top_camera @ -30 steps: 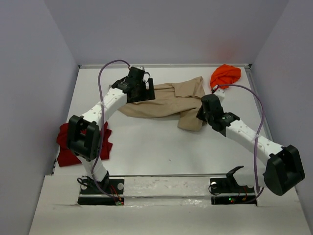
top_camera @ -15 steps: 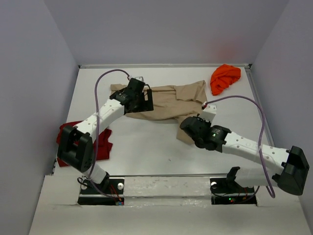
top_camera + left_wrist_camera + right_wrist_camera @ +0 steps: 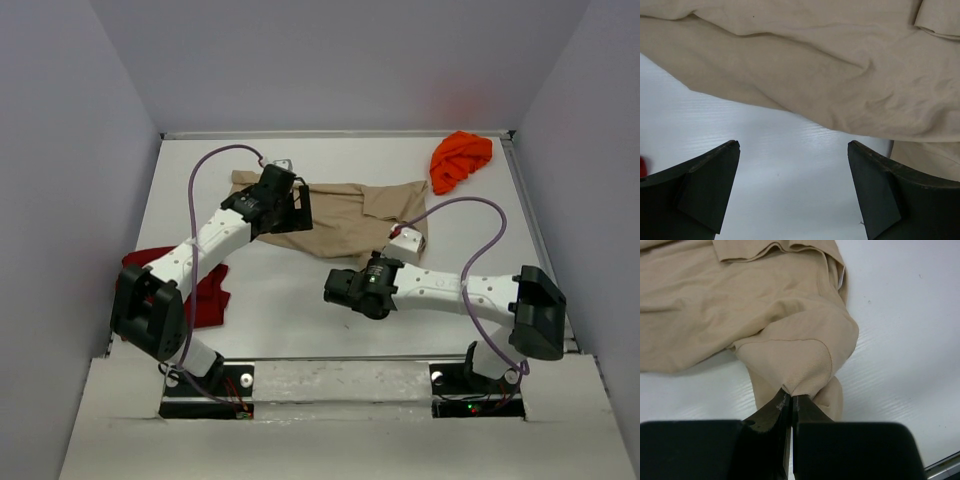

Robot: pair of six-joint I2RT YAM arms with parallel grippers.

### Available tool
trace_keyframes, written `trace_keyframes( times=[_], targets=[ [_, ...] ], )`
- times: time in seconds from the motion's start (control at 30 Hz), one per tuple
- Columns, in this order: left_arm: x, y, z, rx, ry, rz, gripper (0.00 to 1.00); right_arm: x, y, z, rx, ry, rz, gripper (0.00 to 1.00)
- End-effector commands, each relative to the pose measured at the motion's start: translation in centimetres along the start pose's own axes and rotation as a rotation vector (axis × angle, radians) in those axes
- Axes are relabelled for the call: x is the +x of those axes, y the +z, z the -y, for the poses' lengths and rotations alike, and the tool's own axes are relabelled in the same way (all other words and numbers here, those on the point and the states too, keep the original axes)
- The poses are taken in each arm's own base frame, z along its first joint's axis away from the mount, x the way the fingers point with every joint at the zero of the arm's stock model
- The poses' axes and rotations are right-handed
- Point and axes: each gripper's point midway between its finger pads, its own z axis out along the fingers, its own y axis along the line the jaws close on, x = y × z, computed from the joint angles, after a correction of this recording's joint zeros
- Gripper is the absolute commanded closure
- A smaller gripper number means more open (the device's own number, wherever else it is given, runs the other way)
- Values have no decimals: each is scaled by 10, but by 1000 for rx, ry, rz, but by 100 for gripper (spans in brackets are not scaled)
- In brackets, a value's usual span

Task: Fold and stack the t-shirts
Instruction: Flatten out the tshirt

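A white table [image 3: 290,305] fills the floor of a booth with pale grey-lilac walls, and a metal rail [image 3: 340,368] with both arm bases runs along its near edge at 6 o'clock. Just beyond the rail, the right arm stretches leftward to the table's middle. In its wrist view the right gripper [image 3: 791,401] is clenched on a puckered fold of the tan t-shirt [image 3: 340,215], and the cloth trails away from the pinch toward 11 o'clock. At about 8 o'clock the dark red t-shirt [image 3: 208,295] lies crumpled by the left wall, with the left arm crossing over it and hiding its middle. Farther back, the tan t-shirt is spread wrinkled across the centre toward 12 o'clock, its left part covered from above by the left arm's black head. The left gripper [image 3: 794,144] is released, its jaws wide and empty over bare table, with the shirt's near edge just beyond them. A purple cable [image 3: 200,175] loops above that arm. At 1 o'clock, in the far right corner, the orange t-shirt [image 3: 460,158] sits bunched, well apart from both arms.
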Motion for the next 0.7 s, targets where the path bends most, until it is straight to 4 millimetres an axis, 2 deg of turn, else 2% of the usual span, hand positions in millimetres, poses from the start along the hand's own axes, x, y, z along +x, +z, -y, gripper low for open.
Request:
trace_keyframes(
  times=[0.0,0.1,0.13,0.2,0.23,0.27,0.3,0.37,0.4,0.47,0.6,0.63,0.67],
  targets=[
    [-5,-14,-1,9,-2,47,1,-45,-3,24,59,-2,106,100],
    [-3,-14,0,13,-3,44,1,-51,-2,39,69,37,86,100],
    [-3,-14,0,14,-3,45,1,-45,-1,47,79,33,74,100],
    [-2,-12,1,17,0,39,1,-45,4,61,99,72,52,100],
    [-3,-12,2,21,2,37,1,-40,8,70,125,31,27,88],
    [-3,-10,4,24,1,36,1,-39,10,74,136,5,18,87],
    [-4,-8,6,28,1,35,1,-41,18,73,144,4,10,53],
    [-7,-8,12,43,3,36,1,-43,31,84,202,-24,-7,24],
    [-5,-6,14,46,6,30,1,-45,35,89,222,-42,-8,22],
    [-6,-5,20,58,10,28,1,-49,46,96,252,-14,-9,25],
    [-6,-4,23,58,21,26,1,-55,53,106,256,-1,-15,23],
    [-5,-4,23,52,23,24,1,-58,55,114,273,0,-13,22],
    [-4,-3,23,50,23,21,1,-63,59,112,266,20,-6,21]
  ],
)
